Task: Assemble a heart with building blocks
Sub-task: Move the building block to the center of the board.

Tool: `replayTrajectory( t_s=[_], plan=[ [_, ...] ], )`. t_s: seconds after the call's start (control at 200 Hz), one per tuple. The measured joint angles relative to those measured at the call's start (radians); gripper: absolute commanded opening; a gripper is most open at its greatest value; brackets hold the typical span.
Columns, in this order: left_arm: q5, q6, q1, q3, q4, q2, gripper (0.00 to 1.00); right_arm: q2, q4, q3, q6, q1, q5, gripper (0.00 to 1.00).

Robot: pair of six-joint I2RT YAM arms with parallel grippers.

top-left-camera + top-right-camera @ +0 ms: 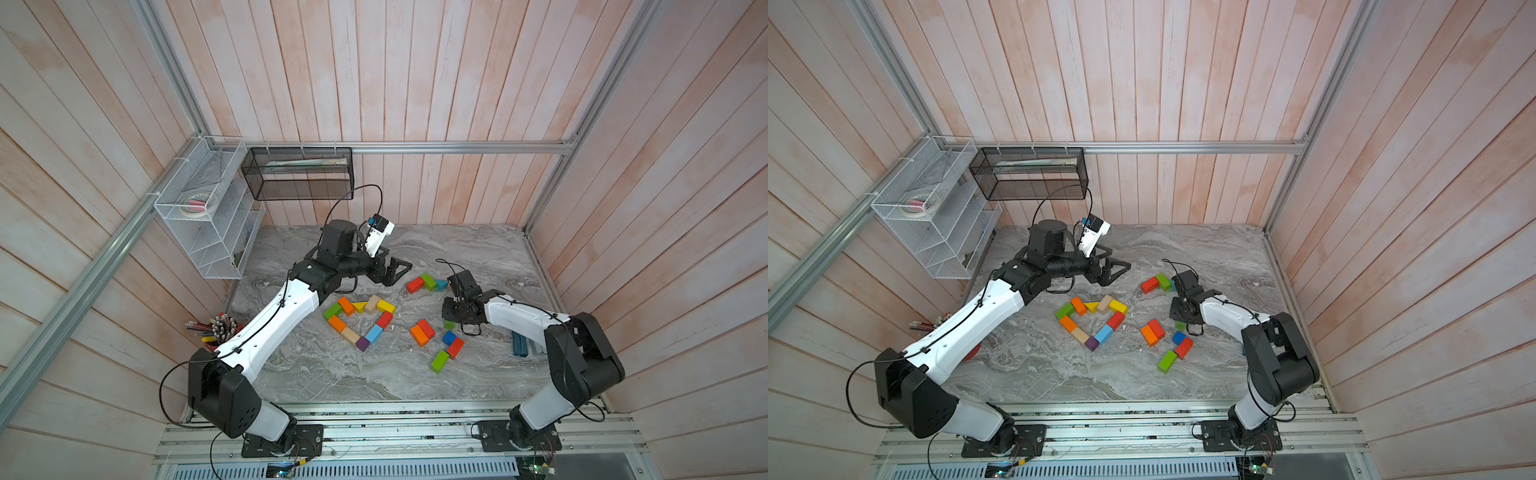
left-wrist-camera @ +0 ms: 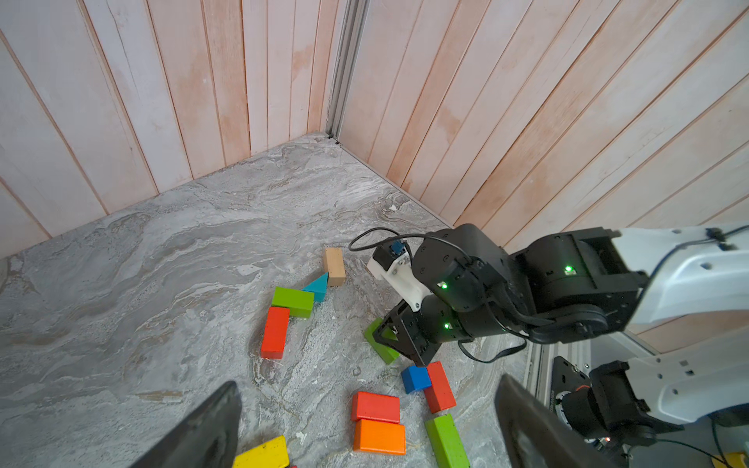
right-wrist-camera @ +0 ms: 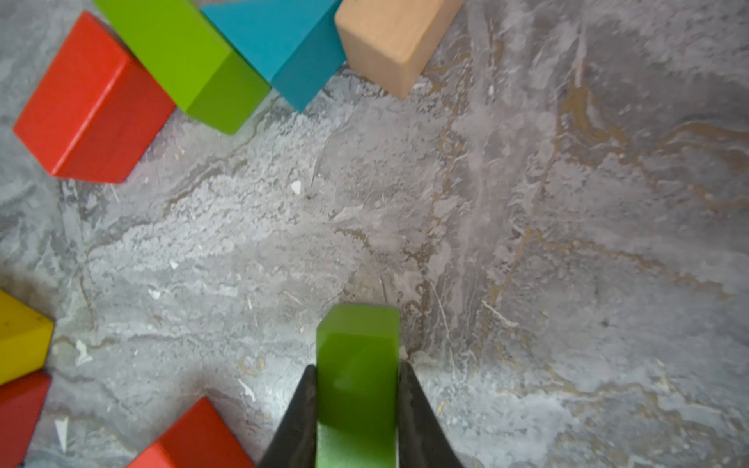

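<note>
The green brick (image 3: 356,385) is a plain rectangular block, glossy green on every visible face. It sits between the two black fingers of the right gripper (image 3: 357,368). The fingers press against its two long sides, so the claw is closed narrow on the brick.

Its long axis runs in line with the fingers. The free end points toward the far row (image 2: 292,302) and the gripped end toward the blue cube (image 2: 415,379). Whether the brick rests on the tabletop (image 1: 332,374) or hangs just above it cannot be told.

The far row is a bent chain of four touching blocks:
- red brick (image 2: 275,332)
- second green brick (image 3: 182,52)
- teal wedge (image 2: 318,287)
- tan brick (image 2: 334,266)

On the near side, the blue cube touches a second red brick (image 2: 441,387). A red-and-orange pair (image 1: 422,331) lies just beside these, long sides together. A third green brick (image 1: 439,361) lies nearest the robot bases.

To the robot's left of these stands the heart outline (image 1: 385,320), a ring of ten blocks. Its tip, a purple cube (image 1: 363,343), points toward the bases. Its notch, a yellow wedge (image 1: 359,307), faces the far wall.

The left gripper (image 1: 399,272) hovers beyond the heart outline. Its fingers are spread wide and hold nothing.
</note>
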Motion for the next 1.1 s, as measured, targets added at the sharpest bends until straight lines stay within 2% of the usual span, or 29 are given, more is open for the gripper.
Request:
replayTrajectory(
  t_s=[0.26,0.51,0.66,0.81,0.915,1.1],
  plan=[
    [0.021,-0.005,0.042,-0.004,0.008,-0.018,0.97,0.04,-0.095,0.068,-0.246,-0.014,0.019,0.18],
    [0.048,-0.02,0.059,-0.011,0.021,-0.026,0.97,0.061,-0.108,0.092,-0.415,-0.099,0.035,0.21],
    [0.076,-0.047,0.079,-0.016,0.038,-0.032,0.97,0.08,-0.094,0.111,-0.475,-0.166,0.039,0.3],
    [0.108,-0.072,0.109,-0.024,0.062,-0.035,0.97,0.115,-0.09,0.144,-0.507,-0.183,0.057,0.48],
    [0.122,-0.084,0.122,-0.029,0.072,-0.036,0.96,0.122,-0.097,0.148,-0.506,-0.182,0.061,0.57],
    [0.13,-0.089,0.122,-0.03,0.079,-0.036,0.96,0.077,-0.108,0.125,-0.436,-0.182,0.069,0.58]
  ],
)
